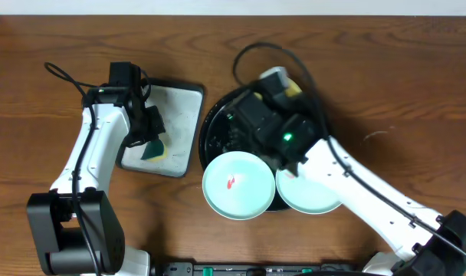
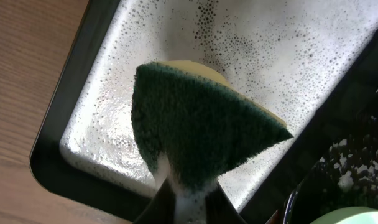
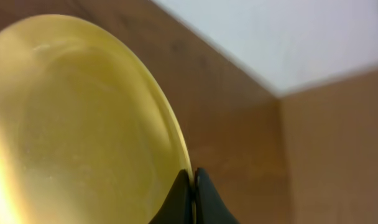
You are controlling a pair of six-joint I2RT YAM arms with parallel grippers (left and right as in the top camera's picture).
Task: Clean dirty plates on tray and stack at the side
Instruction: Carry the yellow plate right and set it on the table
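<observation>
The sponge (image 2: 195, 124) is clamped by the left gripper (image 2: 186, 186); the yellow plate (image 3: 77, 124) is pinched at its rim by the right gripper (image 3: 193, 186).

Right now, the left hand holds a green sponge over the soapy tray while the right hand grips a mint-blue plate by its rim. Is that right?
No. The plate in the right hand is yellow, not mint-blue: see the right wrist view. The left hand does hold the sponge over the soapy tray.
</observation>
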